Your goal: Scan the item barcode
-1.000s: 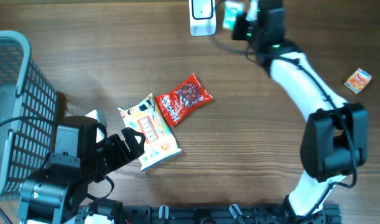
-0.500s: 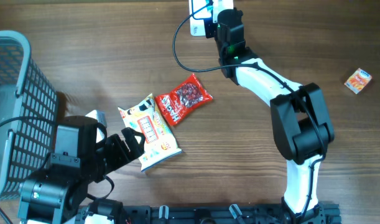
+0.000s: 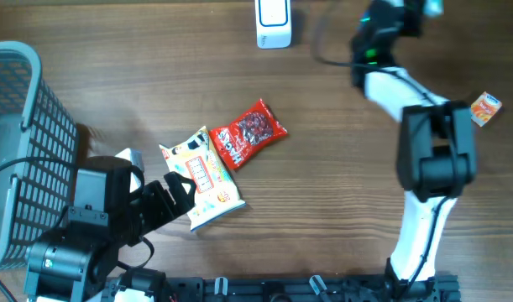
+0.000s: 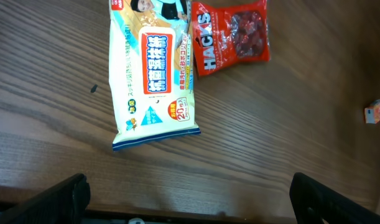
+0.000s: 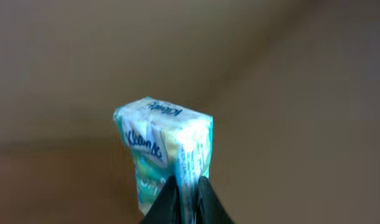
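a tissue pack was pinched by the right gripper. the left gripper was spread wide. what was inside the basket could not be told.

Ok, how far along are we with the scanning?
Done: the tissue pack is picked up, pinched in the shut right gripper. In hand: it is in the air to the right of the scanner; whether it has scanned, I cannot tell. Left: the wipes pack, Hacks bag and small orange box lie on the table; the left gripper hangs open nearby, holding nothing.
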Robot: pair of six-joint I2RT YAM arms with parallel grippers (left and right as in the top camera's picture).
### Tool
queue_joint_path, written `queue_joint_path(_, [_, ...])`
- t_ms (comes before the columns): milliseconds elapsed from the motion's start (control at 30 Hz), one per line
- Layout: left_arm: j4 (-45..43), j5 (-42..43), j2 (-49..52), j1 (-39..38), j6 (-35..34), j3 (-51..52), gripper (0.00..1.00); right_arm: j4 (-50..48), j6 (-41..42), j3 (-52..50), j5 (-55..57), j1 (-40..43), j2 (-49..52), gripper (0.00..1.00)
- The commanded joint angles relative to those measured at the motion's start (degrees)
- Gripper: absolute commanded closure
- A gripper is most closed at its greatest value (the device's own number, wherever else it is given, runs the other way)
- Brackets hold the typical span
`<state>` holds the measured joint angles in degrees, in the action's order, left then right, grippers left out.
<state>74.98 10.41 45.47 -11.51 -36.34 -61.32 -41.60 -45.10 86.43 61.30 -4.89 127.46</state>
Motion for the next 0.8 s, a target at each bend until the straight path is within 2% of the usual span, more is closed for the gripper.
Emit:
queue_joint_path(0, [-0.17, 0.26, -0.09, 0.17, -0.33, -0.11, 0.0, 9.53, 5.31, 0.2, 14.03, 7.67, 0.26, 0.94])
queue_joint_path(133, [-0.17, 0.24, -0.09, 0.17, -0.33, -0.11, 0.0, 28.26, 14.99, 0.17, 14.45, 16.61, 0.26, 0.88])
queue_joint_path(167, [-0.15, 0.24, -0.09, 0.17, -0.33, -0.11, 0.0, 35.39, 19.19, 0.17, 11.69, 18.58, 0.26, 0.88])
queue_joint_path(200, [-0.15, 0.26, -0.09, 0.17, -0.33, -0.11, 0.0, 40.65, 22.34, 0.17, 8.87, 19.52, 0.26, 0.83])
queue_joint_path(267, [-0.15, 0.26, -0.09, 0.17, -0.33, -0.11, 0.0, 52.33, 30.36, 0.2, -1.33, 20.68, 0.26, 0.41])
queue_joint_path(333, [-0.17, 0.26, -0.09, 0.17, -0.33, -0.11, 0.0, 56.76, 35.93, 0.2, -3.82, 20.65, 0.24, 0.21])
queue_joint_path(367, [-0.15, 0.24, -0.09, 0.17, -0.33, -0.11, 0.0, 58.64, 37.94, 0.2, -3.72, 20.63, -0.11, 0.16])
queue_joint_path(400, [-0.15, 0.24, -0.09, 0.17, -0.33, -0.11, 0.0, 59.82, 39.36, 0.2, -3.72, 20.61, -0.63, 0.06])
queue_joint_path(433, [-0.15, 0.26, -0.09, 0.17, -0.33, -0.11, 0.0, 61.33, 41.42, 0.2, -3.87, 20.61, -1.97, 0.0])
queue_joint_path(500, [-0.15, 0.24, -0.09, 0.17, -0.33, -0.11, 0.0, 64.04, 44.48, 0.24, -9.44, 20.65, -6.62, 0.0])
queue_joint_path(567, [-0.17, 0.24, -0.09, 0.17, -0.33, -0.11, 0.0, 66.77, 48.41, 0.33, -23.3, 20.72, -13.18, 0.0])
queue_joint_path(667, [-0.15, 0.24, -0.09, 0.17, -0.33, -0.11, 0.0, 66.9, 49.77, 0.33, -59.41, 20.7, -28.48, 0.0])
queue_joint_path(767, [-0.17, 0.24, -0.09, 0.17, -0.33, -0.11, 0.0, 67.95, 49.79, 0.33, -95.73, 20.5, -37.83, 0.0])
